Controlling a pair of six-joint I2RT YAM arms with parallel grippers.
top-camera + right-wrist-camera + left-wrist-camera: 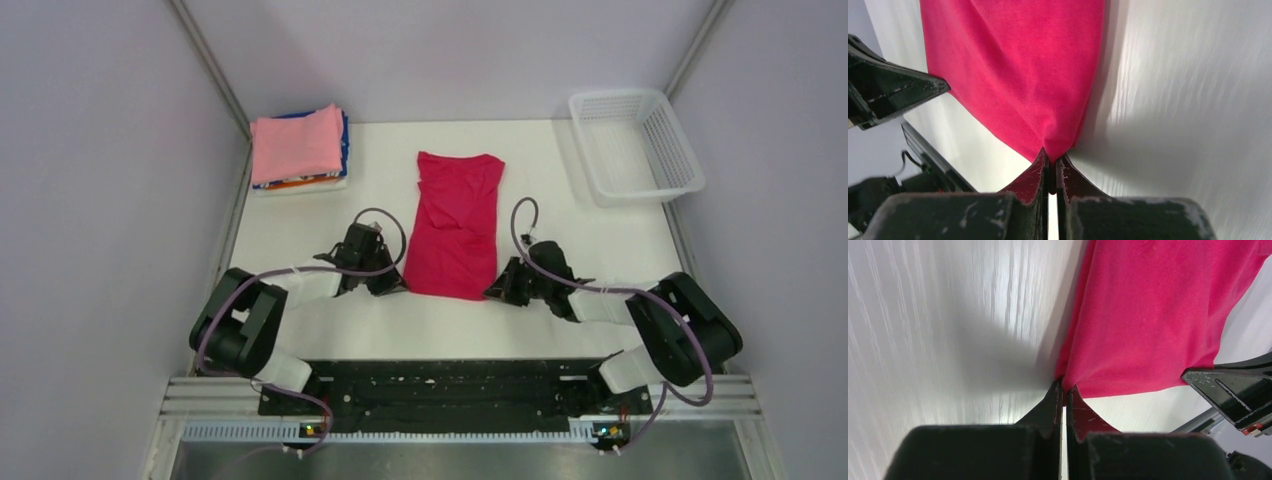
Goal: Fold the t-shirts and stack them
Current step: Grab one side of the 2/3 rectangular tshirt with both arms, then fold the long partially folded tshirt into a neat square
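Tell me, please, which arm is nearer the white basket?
Right. The right fingers pinch the red shirt's near-right corner, on the basket side; the left fingers pinch the near-left corner.

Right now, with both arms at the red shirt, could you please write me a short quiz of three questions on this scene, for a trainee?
1. True or false: the left gripper and the right gripper are each shut on a near corner of the crimson-red cloth t-shirt.
2. Which colour is the top t-shirt of the folded stack at the far left? A light pink; B white; C green.
3. Fill in: the white plastic mesh basket stands at the far ____ corner of the table.
Key: 1 true; 2 A; 3 right.
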